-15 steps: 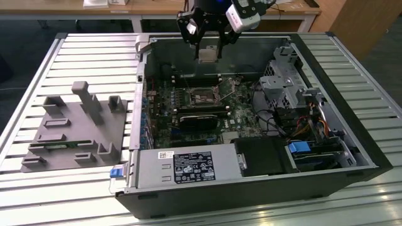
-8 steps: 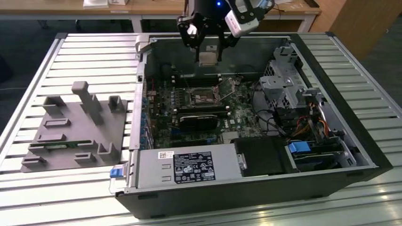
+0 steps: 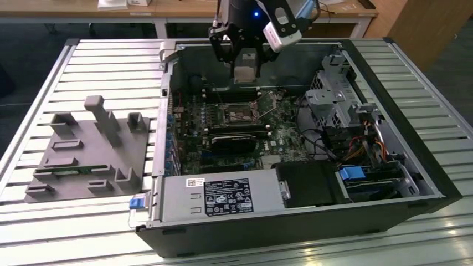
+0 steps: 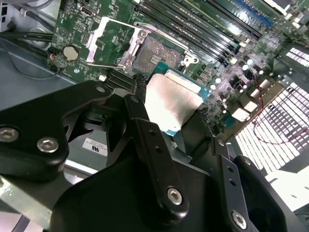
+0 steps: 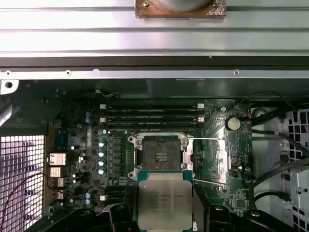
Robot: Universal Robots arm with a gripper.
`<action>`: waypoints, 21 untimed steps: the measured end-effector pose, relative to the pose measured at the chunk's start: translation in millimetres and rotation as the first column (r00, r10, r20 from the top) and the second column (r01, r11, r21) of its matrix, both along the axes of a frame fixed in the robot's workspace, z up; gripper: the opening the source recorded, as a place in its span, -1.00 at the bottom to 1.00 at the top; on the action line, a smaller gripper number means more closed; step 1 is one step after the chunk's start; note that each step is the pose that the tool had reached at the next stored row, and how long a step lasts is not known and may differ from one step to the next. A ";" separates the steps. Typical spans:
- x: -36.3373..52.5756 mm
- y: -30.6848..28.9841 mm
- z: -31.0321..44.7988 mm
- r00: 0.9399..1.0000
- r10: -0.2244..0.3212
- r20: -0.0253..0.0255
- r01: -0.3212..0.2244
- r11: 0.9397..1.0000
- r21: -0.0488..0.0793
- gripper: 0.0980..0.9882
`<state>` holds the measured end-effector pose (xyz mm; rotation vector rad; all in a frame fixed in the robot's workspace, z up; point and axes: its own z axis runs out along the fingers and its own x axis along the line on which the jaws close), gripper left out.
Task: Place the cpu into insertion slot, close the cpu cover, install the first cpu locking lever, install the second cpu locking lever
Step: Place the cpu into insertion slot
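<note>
In the exterior view the black gripper (image 3: pixel 244 71) hangs over the far part of the open black computer case (image 3: pixel 296 230) on the slatted metal worktop (image 3: pixel 111 61), above the small square black-framed insertion slot (image 3: pixel 241 114) in the green circuit board (image 3: pixel 194 155). In the second wrist view its black fingers (image 4: pixel 145 130) are clamped on the edges of the flat square cpu with a dull silver-grey top (image 4: pixel 171 101), held just beside the insertion slot (image 4: pixel 157 52), whose thin silvery hinged cpu cover (image 4: pixel 107 42) lies swung open. In the first wrist view the cpu (image 5: pixel 165 198) sits between the fingers (image 5: pixel 118 217), near the bare insertion slot (image 5: pixel 163 152).
</note>
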<state>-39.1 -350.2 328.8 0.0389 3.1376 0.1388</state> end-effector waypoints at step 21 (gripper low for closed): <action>-0.1 0.0 -25.5 0.975 -0.224 0.003 0.224 0.975 0.000 0.00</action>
